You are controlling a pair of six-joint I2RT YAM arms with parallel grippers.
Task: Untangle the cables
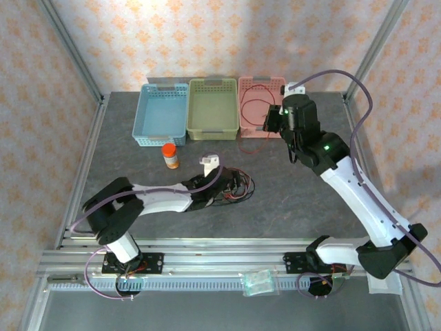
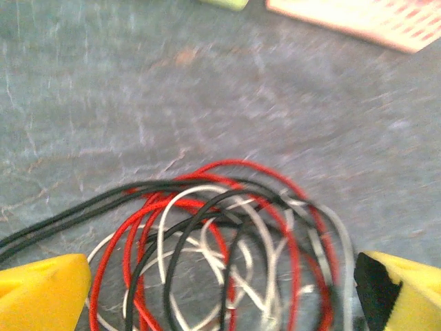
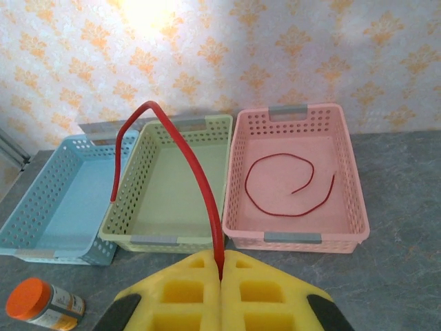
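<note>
Pressing right pads (image 3: 186,293) flat together, pinches red cable (image 3: 201,181) partway along in right gripper (image 3: 222,272). Holds it high, so that it arches up and left from the pinch and hangs down again in front of green basket (image 3: 155,239), near the left wall. Keeps it well apart from tangle (image 1: 238,185), likely to let it dangle free with nothing else snagged on it before drop-off. Faces the row of baskets from just in front, close to pink basket (image 3: 293,237). Spreads left fingers (image 2: 41,289) wide instead: sets left gripper (image 2: 220,303) low over tangle on table (image 1: 275,200), one yellow pad to each side, gripping nothing. Looks placed to pin the heap or take the next strand. Shows black, red and white loops crossing many times there, mid-table and well short of the baskets. Finds in pink basket a second red cable (image 3: 279,207), lying as a loose open curl on the floor. Finds only bare floors in green basket and blue basket (image 3: 48,252), as far as visible. Points to pink as the place for freed reds, so probably the target for the one held. Leaves orange-capped bottle (image 1: 170,156) just in front of blue basket, apart from every cable.
</note>
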